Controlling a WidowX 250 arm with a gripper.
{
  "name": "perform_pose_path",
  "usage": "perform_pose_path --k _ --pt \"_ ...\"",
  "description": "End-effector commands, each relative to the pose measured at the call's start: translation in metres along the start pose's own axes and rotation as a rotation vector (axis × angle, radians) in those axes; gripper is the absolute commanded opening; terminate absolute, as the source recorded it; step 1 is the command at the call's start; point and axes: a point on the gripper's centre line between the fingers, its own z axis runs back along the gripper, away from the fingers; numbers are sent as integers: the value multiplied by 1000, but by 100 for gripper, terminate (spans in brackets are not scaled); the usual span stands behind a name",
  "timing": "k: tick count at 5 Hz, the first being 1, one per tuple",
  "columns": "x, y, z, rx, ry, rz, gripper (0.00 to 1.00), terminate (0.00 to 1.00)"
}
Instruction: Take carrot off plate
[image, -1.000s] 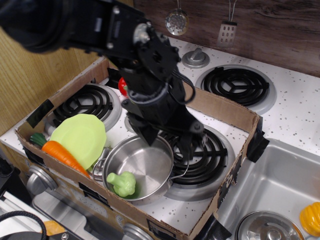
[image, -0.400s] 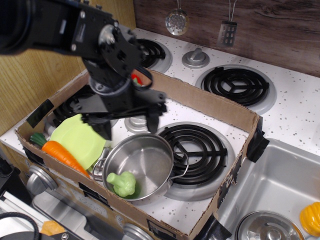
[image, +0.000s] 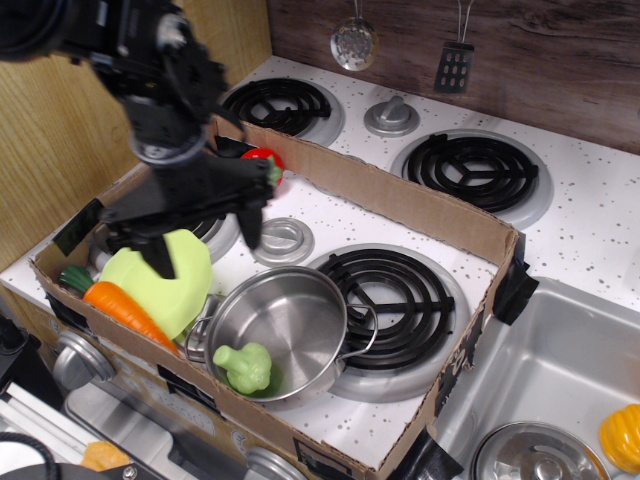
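The orange carrot (image: 125, 310) with a dark green top lies along the front left edge of the lime-green plate (image: 182, 285), against the cardboard wall. My gripper (image: 205, 238) hangs open above the plate, one finger (image: 160, 256) over the plate's left part and the other finger (image: 249, 226) to the right. It holds nothing. The arm hides the plate's far part.
A steel pot (image: 285, 330) with a green broccoli toy (image: 245, 366) stands right of the plate. A red tomato (image: 262, 160) sits at the box's back. Cardboard box walls (image: 400, 205) surround the stove area. A sink (image: 560, 390) is at the right.
My arm has moved left, from over the pot to over the plate. The carrot, plate and pot have not moved.
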Motion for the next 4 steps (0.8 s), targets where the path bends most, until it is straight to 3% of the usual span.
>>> perform_pose_path --k 1,4 --pt "13 29 2 111 -16 108 100 0" --pt "21 57 -37 102 -18 119 100 0"
